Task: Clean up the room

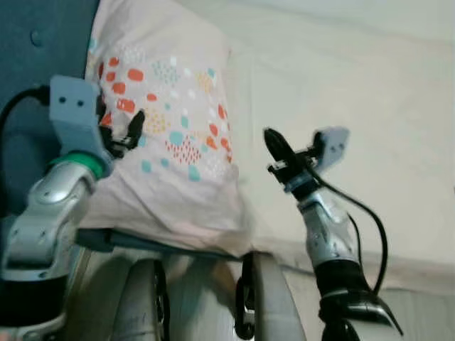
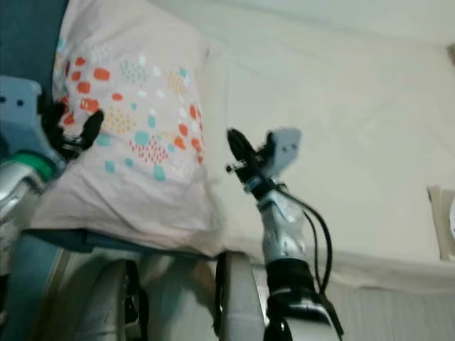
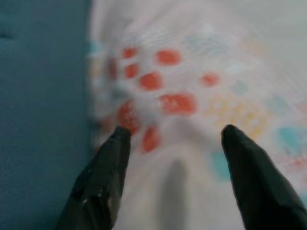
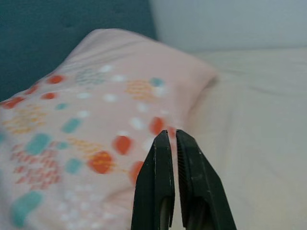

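A pale pink pillow (image 1: pixel 170 142) with orange and teal spots lies at the left end of the bed, against a teal headboard (image 1: pixel 32 50). My left gripper (image 1: pixel 122 131) is open at the pillow's left edge, near the headboard. In the left wrist view its two fingertips (image 3: pixel 120 136) stand wide apart over the orange spots, with nothing clamped between them. My right gripper (image 1: pixel 274 142) is shut and empty. It hovers just to the right of the pillow over the cream sheet (image 1: pixel 355 85). In the right wrist view the shut fingers (image 4: pixel 163 163) point towards the pillow's (image 4: pixel 96 120) far corner.
The cream sheet covers the bed to the right of the pillow. The bed's front edge (image 1: pixel 398 266) runs just before my body, and my legs (image 1: pixel 142 298) stand against it. A small beige thing (image 2: pixel 442 222) lies at the far right of the bed.
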Motion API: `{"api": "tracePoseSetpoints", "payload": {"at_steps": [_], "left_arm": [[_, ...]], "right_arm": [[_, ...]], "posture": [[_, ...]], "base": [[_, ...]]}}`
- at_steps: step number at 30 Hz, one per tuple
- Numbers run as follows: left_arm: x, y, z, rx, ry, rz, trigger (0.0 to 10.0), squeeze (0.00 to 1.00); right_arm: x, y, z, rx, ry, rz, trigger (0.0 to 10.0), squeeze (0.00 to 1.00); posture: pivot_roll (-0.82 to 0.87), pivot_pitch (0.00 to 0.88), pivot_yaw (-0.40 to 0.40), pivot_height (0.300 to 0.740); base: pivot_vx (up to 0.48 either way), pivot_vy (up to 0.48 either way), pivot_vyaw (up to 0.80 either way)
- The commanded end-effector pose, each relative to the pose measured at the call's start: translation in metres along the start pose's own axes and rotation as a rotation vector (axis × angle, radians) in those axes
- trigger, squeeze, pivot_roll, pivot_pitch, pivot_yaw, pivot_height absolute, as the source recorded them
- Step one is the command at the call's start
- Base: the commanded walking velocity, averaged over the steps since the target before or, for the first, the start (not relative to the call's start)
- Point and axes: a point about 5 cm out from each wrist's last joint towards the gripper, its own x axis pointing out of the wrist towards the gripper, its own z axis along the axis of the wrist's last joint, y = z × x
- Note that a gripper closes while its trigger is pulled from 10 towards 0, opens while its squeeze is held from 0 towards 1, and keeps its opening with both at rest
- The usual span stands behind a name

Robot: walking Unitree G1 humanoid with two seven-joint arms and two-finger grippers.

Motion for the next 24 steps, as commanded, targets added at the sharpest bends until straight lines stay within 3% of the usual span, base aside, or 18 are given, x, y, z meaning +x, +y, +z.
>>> {"api": "tracePoseSetpoints", "payload": {"at_steps": [1, 3, 8, 14, 24], "left_arm": [[-0.005, -0.013, -0.020, 0.065, 0.083, -0.079, 10.0, 0.00], [-0.006, -0.013, -0.025, 0.074, 0.113, -0.071, 10.0, 0.00], [-0.001, -0.013, -0.037, 0.012, 0.167, -0.024, 10.0, 0.00], [0.016, -0.019, -0.023, -0.084, 0.104, 0.031, 10.0, 0.00], [0.020, -0.026, -0.018, -0.131, 0.078, 0.029, 10.0, 0.00]], "right_arm": [[-0.012, -0.006, -0.007, -0.010, 0.036, -0.043, 10.0, 0.00], [-0.013, -0.007, -0.009, -0.015, 0.041, -0.052, 10.0, 0.00], [-0.013, -0.006, -0.008, -0.044, 0.030, -0.089, 10.0, 0.00], [-0.009, -0.003, -0.004, -0.064, 0.016, -0.124, 10.0, 0.00], [-0.015, -0.006, -0.003, -0.078, 0.041, -0.165, 10.0, 0.00]], "posture": [[-0.04, 0.179, 0.003, 0.617], [-0.04, 0.180, 0.006, 0.617], [-0.04, 0.177, 0.012, 0.617], [-0.06, 0.167, 0.020, 0.622], [-0.06, 0.166, 0.015, 0.652]], "base": [[0.000, 0.000, 0.00], [0.000, 0.000, 0.00], [0.000, 0.000, 0.00], [0.000, 0.000, 0.00], [0.000, 0.000, 0.00]]}}
